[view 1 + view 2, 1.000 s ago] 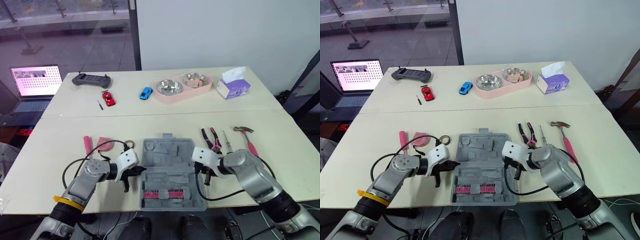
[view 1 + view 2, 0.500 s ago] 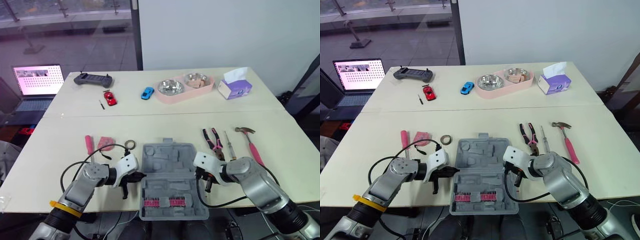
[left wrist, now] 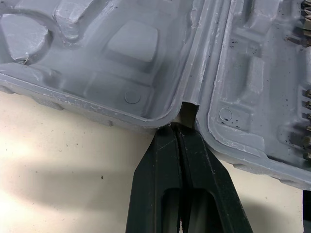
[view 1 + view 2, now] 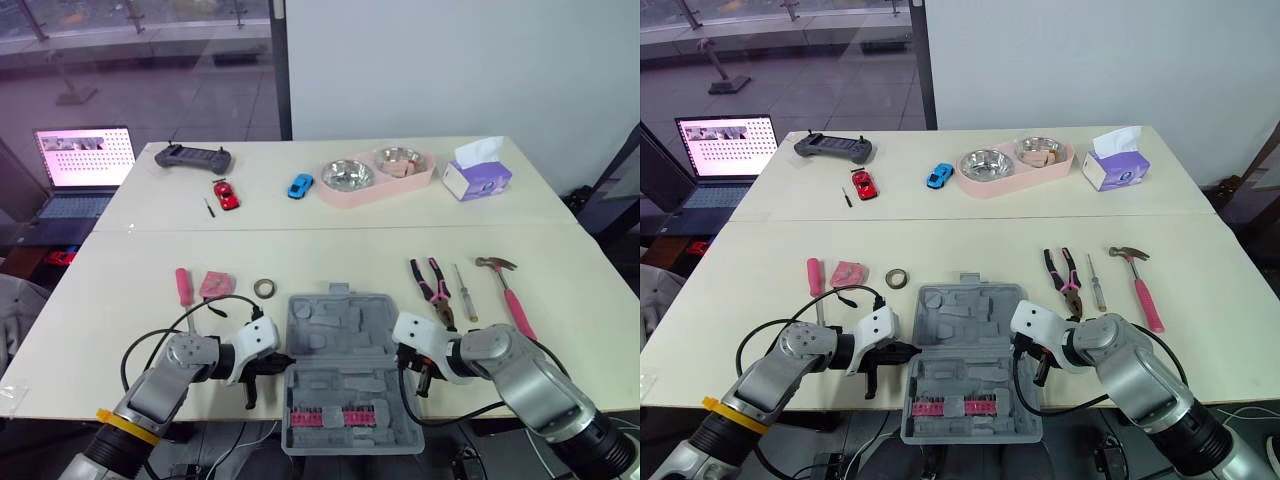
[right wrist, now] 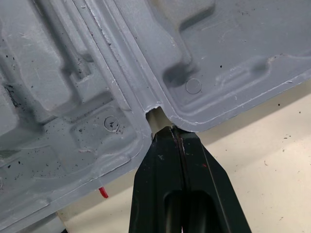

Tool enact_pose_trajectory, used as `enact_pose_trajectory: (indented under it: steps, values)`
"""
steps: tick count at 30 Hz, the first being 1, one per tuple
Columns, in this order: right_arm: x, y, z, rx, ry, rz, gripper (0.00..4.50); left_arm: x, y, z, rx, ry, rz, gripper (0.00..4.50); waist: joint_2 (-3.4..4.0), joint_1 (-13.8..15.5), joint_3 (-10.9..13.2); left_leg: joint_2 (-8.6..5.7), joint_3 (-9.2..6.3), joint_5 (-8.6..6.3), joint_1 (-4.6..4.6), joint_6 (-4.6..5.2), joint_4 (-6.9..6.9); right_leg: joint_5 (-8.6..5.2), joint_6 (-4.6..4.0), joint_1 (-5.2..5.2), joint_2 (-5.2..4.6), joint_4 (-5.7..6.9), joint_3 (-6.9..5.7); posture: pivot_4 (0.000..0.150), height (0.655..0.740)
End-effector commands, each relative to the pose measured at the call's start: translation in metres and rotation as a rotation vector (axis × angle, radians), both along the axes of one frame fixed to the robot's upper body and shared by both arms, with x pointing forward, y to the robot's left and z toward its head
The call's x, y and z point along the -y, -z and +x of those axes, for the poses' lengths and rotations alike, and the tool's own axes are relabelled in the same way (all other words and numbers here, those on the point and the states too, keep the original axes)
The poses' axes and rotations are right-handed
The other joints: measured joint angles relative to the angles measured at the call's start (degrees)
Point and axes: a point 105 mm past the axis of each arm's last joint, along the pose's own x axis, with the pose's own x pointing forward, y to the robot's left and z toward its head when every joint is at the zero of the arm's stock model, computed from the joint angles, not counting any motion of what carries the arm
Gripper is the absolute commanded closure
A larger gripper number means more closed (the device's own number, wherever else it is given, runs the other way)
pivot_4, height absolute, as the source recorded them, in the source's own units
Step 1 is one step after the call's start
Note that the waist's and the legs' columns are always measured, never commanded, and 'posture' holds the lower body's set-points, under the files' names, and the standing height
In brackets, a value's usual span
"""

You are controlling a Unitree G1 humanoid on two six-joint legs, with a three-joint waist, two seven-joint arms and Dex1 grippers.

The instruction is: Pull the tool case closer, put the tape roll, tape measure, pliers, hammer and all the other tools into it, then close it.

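Moved: the tool case [image 4: 345,370] has slid toward the near edge of the table [image 4: 90,330]; its front strip overhangs.
Left gripper [image 3: 179,128]: fingers pressed together, tips at the case's side hinge notch.
Right gripper [image 5: 171,131]: likewise closed, at the opposite notch.
Open room: bare tabletop separates the case from the pliers [image 4: 432,285] and hammer [image 4: 507,290]; the tape roll [image 4: 264,288] lies near its far left corner.

Tool case [image 3: 121,43] cropped in both wrist views; dark sliver [image 4: 208,207] by red car [image 4: 228,194] — tiny, unidentifiable
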Motion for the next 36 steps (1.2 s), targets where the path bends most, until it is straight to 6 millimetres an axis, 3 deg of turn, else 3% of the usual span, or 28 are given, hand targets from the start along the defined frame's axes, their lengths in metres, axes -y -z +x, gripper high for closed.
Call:
enact_pose_trajectory:
  steps: [1, 8, 16, 19, 23, 28, 34, 36]
  values:
    - [-0.002, -0.008, 0.000, 0.027, -0.018, 0.010, 4.50, 0.005, 0.007, -0.009, -0.040, 0.035, -0.004, 4.45, 0.00, 0.01, 0.00, 0.00, 0.00, 0.00, 0.00, 0.00, 0.00, 0.00, 0.00, 0.00, 0.00, 0.00, 0.00, 0.150, 0.7400]
    - [0.001, -0.007, -0.002, 0.020, -0.013, 0.003, 4.50, 0.001, 0.007, -0.008, -0.036, 0.028, 0.005, 4.45, 0.00, 0.01, 0.00, 0.00, 0.00, 0.00, 0.00, 0.01, 0.00, 0.00, 0.01, 0.00, -0.01, -0.01, 0.00, 0.150, 0.7400]
    - [0.032, -0.026, 0.003, 0.087, 0.069, 0.007, 4.50, -0.025, -0.004, 0.004, 0.009, -0.038, 0.044, 4.45, -0.03, -0.18, 0.03, 0.01, 0.00, -0.01, -0.02, 0.01, 0.00, -0.01, 0.01, -0.01, -0.01, -0.02, -0.01, 0.150, 0.7400]
    - [0.041, -0.053, 0.000, 0.184, 0.108, 0.137, 4.50, -0.056, -0.025, 0.011, 0.046, -0.139, 0.041, 4.45, -0.03, -0.16, 0.05, 0.11, 0.00, -0.01, -0.02, 0.00, -0.03, -0.01, -0.01, -0.07, 0.06, -0.01, 0.01, 0.150, 0.7400]
    - [0.055, -0.074, -0.021, 0.254, 0.123, 0.252, 4.50, -0.086, -0.049, 0.002, 0.060, -0.203, 0.015, 4.45, 0.01, 0.08, 0.08, 0.22, -0.01, -0.02, -0.07, 0.00, -0.10, -0.03, -0.05, -0.12, 0.23, -0.04, 0.01, 0.150, 0.7400]
    - [0.096, -0.091, -0.050, 0.307, 0.283, 0.342, 4.50, -0.128, -0.082, -0.019, 0.079, -0.324, -0.085, 4.45, 0.04, 0.16, 0.13, 0.17, 0.02, -0.07, -0.07, 0.02, -0.05, -0.03, -0.05, 0.02, 0.09, -0.23, 0.04, 0.150, 0.7400]
    - [0.151, -0.117, -0.081, 0.409, 0.525, 0.473, 4.50, -0.222, -0.107, -0.022, 0.159, -0.714, -0.114, 4.45, 0.10, 0.00, 0.18, 0.43, 0.07, -0.17, 0.01, -0.13, -0.06, -0.28, -0.10, 0.06, 0.26, -0.21, 0.06, 0.150, 0.7400]
    - [0.170, -0.118, -0.090, 0.433, 0.597, 0.472, 3.98, -0.251, -0.104, -0.028, 0.177, -0.803, -0.070, 3.92, 0.09, -0.11, 0.18, 0.48, 0.13, -0.18, 0.01, -0.15, -0.07, -0.36, -0.21, 0.05, 0.28, -0.22, 0.10, 0.150, 0.7400]
